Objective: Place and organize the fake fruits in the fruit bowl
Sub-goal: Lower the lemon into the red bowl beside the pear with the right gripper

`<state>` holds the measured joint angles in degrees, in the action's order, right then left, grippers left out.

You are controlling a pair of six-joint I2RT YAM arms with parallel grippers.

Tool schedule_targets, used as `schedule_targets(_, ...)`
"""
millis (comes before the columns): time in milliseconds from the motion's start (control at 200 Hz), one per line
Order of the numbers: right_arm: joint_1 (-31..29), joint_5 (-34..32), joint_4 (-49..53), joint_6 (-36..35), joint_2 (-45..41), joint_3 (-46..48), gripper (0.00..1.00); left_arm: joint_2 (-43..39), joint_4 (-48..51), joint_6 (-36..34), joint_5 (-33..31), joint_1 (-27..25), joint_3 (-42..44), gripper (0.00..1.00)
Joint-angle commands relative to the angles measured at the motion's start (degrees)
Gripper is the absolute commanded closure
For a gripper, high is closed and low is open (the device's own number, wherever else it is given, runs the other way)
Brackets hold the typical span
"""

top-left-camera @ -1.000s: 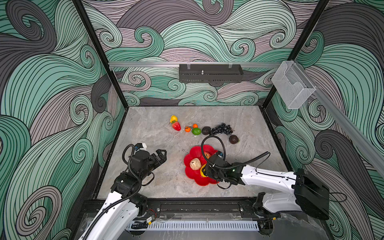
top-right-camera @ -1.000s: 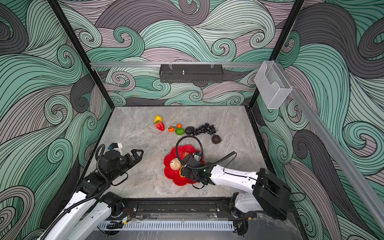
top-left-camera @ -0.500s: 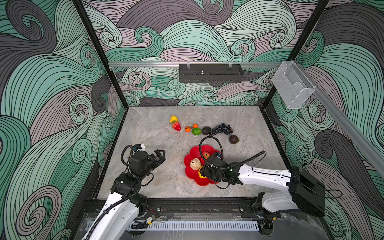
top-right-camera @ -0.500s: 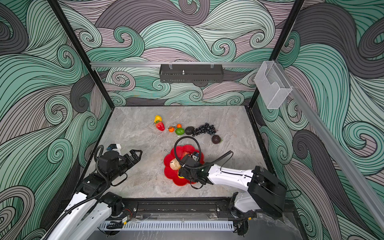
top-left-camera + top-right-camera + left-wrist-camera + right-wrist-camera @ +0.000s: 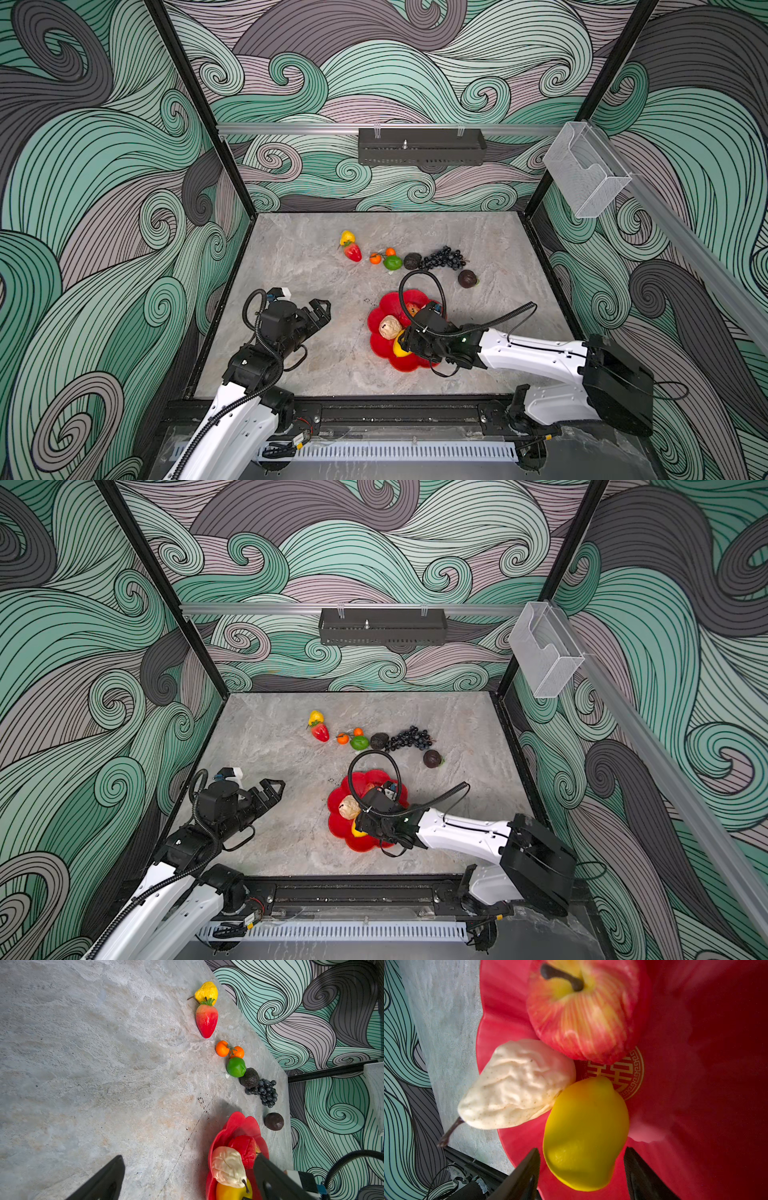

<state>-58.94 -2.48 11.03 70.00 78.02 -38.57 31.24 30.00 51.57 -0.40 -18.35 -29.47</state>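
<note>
The red fruit bowl (image 5: 376, 321) (image 5: 695, 1064) stands on the front middle of the table. In it lie a yellow lemon (image 5: 585, 1132) (image 5: 398, 348), a beige pear (image 5: 517, 1086) (image 5: 389, 327) and a red apple (image 5: 581, 1012). My right gripper (image 5: 581, 1149) (image 5: 409, 340) is low over the bowl and open, its fingers on either side of the lemon with gaps showing. My left gripper (image 5: 189, 1157) (image 5: 318, 316) hangs open over bare table left of the bowl. At the back lie a yellow fruit (image 5: 347, 237), a strawberry (image 5: 352, 252), two oranges (image 5: 375, 258), a lime (image 5: 392, 262), a dark lump (image 5: 412, 261), grapes (image 5: 444, 258) and a dark round fruit (image 5: 467, 278).
The right arm's black cable (image 5: 419, 276) loops over the far side of the bowl. A black rail (image 5: 374, 409) borders the table's front edge. A black tray (image 5: 422, 145) hangs on the back wall and a clear bin (image 5: 582, 174) on the right wall.
My right arm has shifted slightly left over the bowl, and the lemon now shows at its fingertips. The left arm has barely moved.
</note>
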Motion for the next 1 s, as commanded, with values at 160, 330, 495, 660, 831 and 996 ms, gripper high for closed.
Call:
schedule_targets(160, -0.1, 0.6, -0.7, -1.3, 1.3, -2.3, 0.35, 0.4, 0.4, -1.4, 0.8, 1.0, -0.7, 0.01)
schedule_targets(330, -0.2, -0.3, 0.1, -1.4, 0.2, -1.9, 0.35, 0.8, 0.1, -1.4, 1.2, 1.1, -0.8, 0.01)
schedule_targets(495, -0.2, -1.4, 1.1, -1.4, -1.6, -1.1, 0.31, 1.2, -0.2, -1.8, 1.5, 1.2, -1.0, 0.01)
schedule_targets(660, -0.2, -1.9, 2.6, -1.5, -3.1, -0.6, 0.23, 2.9, -1.0, -3.0, 2.4, 1.3, -2.0, 0.01)
schedule_targets(831, -0.2, -2.3, 4.0, -3.3, -5.2, -0.3, 0.2, 7.6, -2.6, -4.6, 4.3, 1.4, -3.9, 0.01)
schedule_targets(996, -0.1, -4.0, 7.2, -6.2, -9.0, -0.2, 0.18, 13.5, -4.0, -5.8, 5.1, 1.5, -6.7, 0.01)
